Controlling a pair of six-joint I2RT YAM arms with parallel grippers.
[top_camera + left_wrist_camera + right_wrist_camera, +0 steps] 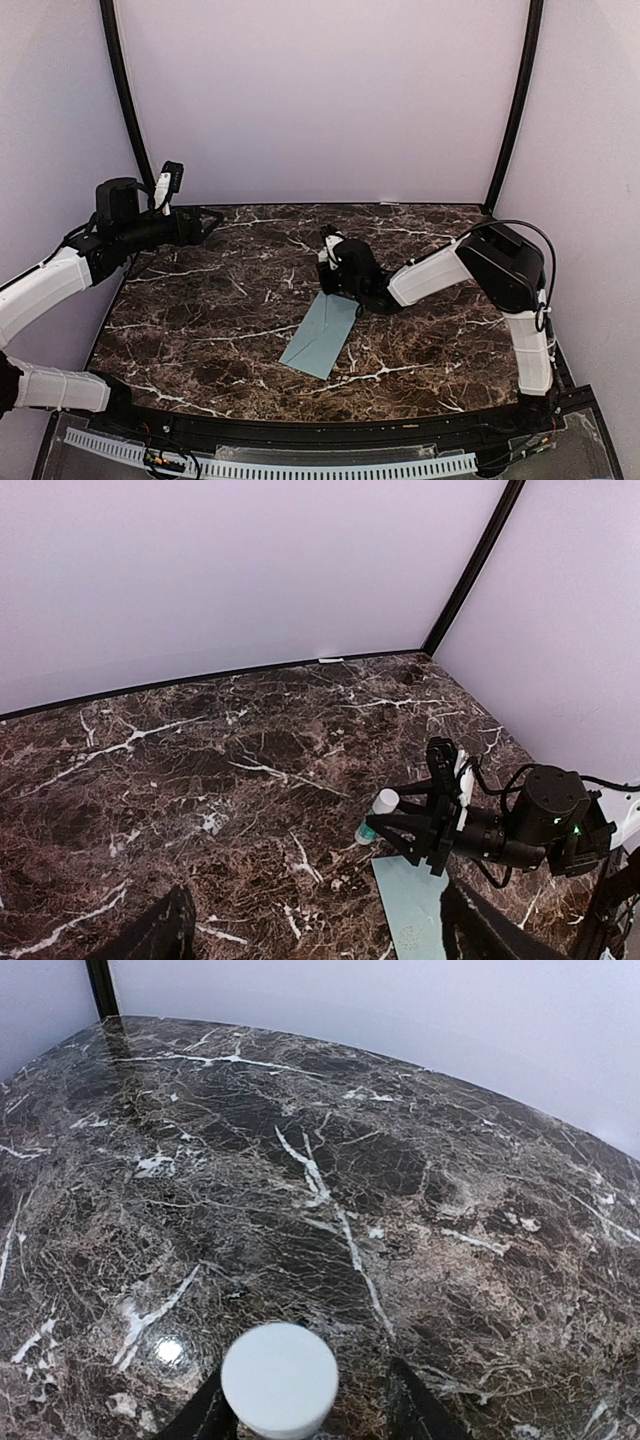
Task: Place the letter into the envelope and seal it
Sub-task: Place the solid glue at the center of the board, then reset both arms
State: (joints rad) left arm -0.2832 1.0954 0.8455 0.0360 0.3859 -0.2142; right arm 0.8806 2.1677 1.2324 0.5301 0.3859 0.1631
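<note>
the envelope [322,336] lies flat on the tabletop [180,330], near the middle, its far end just beside the right jaws. that closeness is the first worry: if the jaws draw away low, they could catch that end and drag or crease the paper. just past it, the right jaws stand apart on either side of the glue stick [280,1378], with a gap showing on one side of its white cap. from the left wrist view the stick looks tilted, and i cannot tell whether its base is on the tabletop. let go like that, it could topple and roll, maybe onto the envelope. further off at the far left, the left jaws hang wide apart and empty, well away from the envelope, so nothing there can steady it.

the envelope is pale blue-grey, oblong, set slantwise, smooth, with no loose sheet beside it. whether its flap is stuck down i cannot tell.
</note>
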